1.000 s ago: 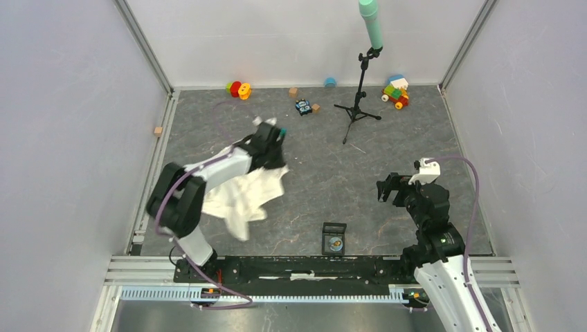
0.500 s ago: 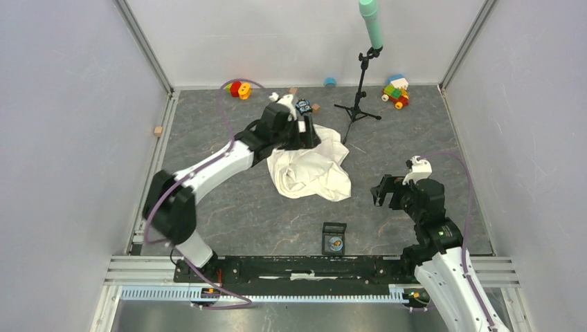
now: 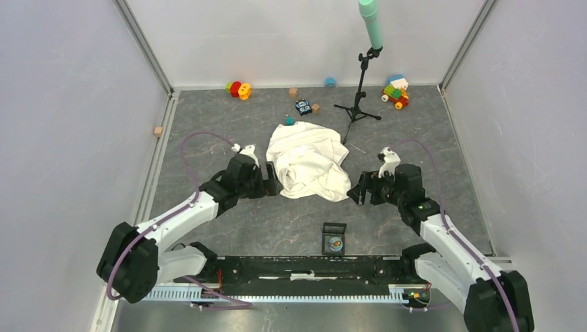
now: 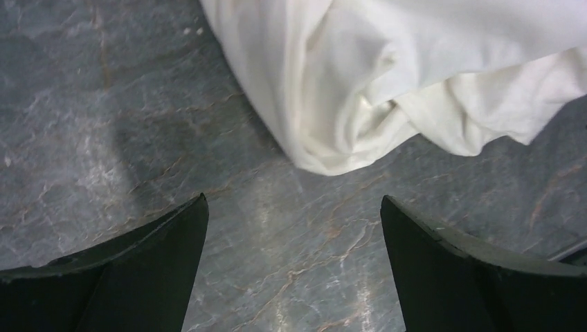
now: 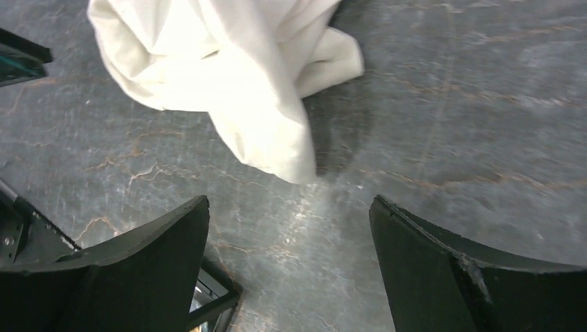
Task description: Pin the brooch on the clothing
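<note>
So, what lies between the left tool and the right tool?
The crumpled white fabric T-shirt lies between the left tool and the right tool, both open; the top view shows this.

Grey marbled floor (image 3: pixel 429 131), pale walls (image 3: pixel 291 41) — alu frame (image 3: pixel 143 45)

The clothing (image 3: pixel 308 160) is white on every visible fold. The table (image 3: pixel 208 131) is dark grey, marbled with pale and rust-brown veins. The brooch (image 3: pixel 335 243) shows a bluish centre and golden rim inside a black holder (image 3: pixel 334 228). The left arm (image 3: pixel 173 218) and right arm (image 3: pixel 450 238) have white links, black joints and purple cables. The microphone stand (image 3: pixel 356 104) is black with a mint-green head. The ring toy (image 3: pixel 238 88) is red, yellow and green.
</note>
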